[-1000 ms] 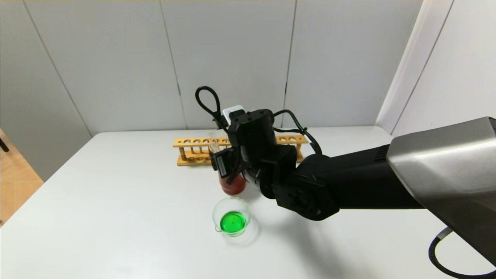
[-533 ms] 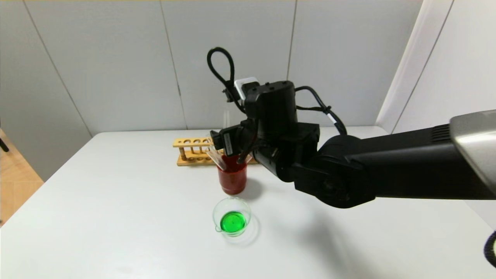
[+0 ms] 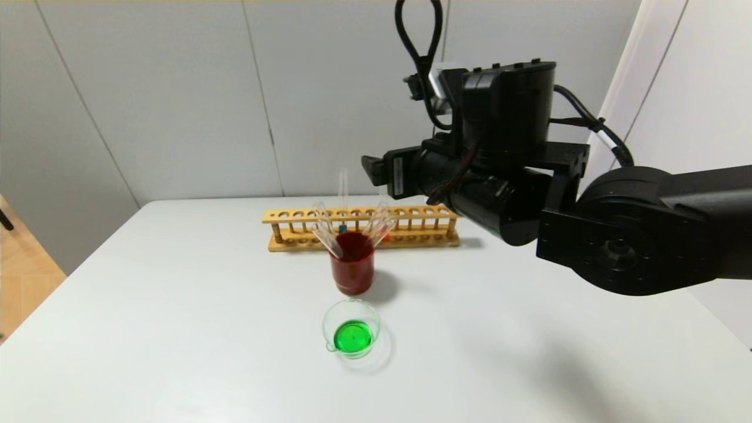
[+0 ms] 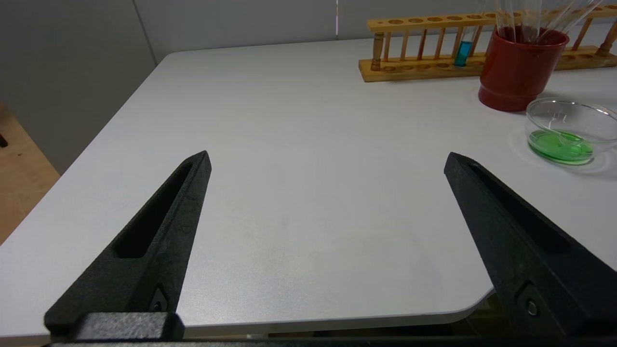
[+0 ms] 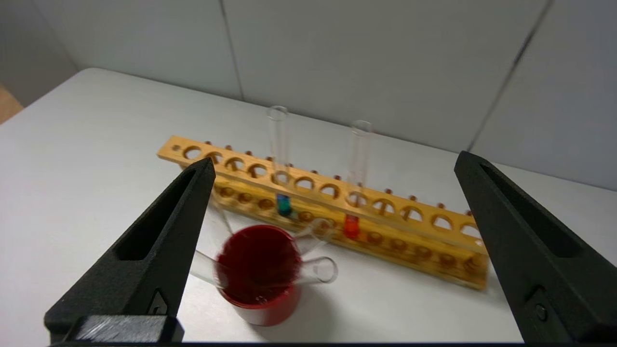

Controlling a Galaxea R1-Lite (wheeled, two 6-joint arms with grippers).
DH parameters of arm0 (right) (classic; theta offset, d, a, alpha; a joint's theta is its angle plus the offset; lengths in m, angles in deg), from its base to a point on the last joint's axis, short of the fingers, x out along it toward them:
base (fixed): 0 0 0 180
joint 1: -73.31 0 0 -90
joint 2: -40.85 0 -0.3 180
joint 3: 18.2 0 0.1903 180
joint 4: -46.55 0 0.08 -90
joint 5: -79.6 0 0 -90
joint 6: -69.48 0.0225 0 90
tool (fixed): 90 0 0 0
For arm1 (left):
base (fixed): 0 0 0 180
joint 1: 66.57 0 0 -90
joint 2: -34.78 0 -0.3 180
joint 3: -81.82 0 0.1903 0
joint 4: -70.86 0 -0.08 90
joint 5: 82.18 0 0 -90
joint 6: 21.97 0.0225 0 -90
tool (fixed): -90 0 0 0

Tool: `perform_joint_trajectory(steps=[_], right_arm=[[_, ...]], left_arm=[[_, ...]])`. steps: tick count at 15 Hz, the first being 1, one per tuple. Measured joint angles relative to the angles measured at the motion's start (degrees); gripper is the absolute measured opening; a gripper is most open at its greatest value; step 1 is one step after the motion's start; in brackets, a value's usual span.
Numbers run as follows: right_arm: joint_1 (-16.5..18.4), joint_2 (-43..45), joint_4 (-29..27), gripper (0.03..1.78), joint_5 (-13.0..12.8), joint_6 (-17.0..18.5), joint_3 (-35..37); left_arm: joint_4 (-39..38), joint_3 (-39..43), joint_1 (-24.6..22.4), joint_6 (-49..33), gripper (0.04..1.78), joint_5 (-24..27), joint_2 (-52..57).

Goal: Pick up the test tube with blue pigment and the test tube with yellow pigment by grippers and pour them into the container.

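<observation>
Change: right claw (image 3: 376, 170) has risen from over the red cup (image 3: 352, 270), fingers spread, holding nothing.
Meaning: both pours look done; empty tubes lean in the cup.
Container (image 3: 351, 329): on tabletop (image 3: 176, 329) before the cup, holding green liquid.
Left claw (image 4: 328, 164): released, parked over the tabletop's near-left edge.
Writing: none readable.

Black right arm (image 3: 617, 247), looped black cable (image 3: 418, 35)
</observation>
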Motion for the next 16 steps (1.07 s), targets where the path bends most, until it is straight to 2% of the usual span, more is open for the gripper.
perform_joint_trajectory(steps=[4,10,12,16], right_arm=[[1.68,3.06,6.46,1.74,-0.44,-0.2,5.85],[5.84,6.86,6.45,1.74,-0.46,-1.01,8.17],[7.78,9.13,6.38,1.74,-0.55,-2.49,8.66],[13.53,17.23,6.29,1.74,-1.82,-7.84,12.26]], left_arm=[[-0.02,0.0,-0.02,0.0,1.71,0.0,0.0],[-0.02,0.0,-0.05,0.02,1.71,0.02,0.0],[-0.02,0.0,-0.02,0.02,1.71,0.0,0.0],[0.0,0.0,0.0,0.02,1.71,0.0,0.0]])
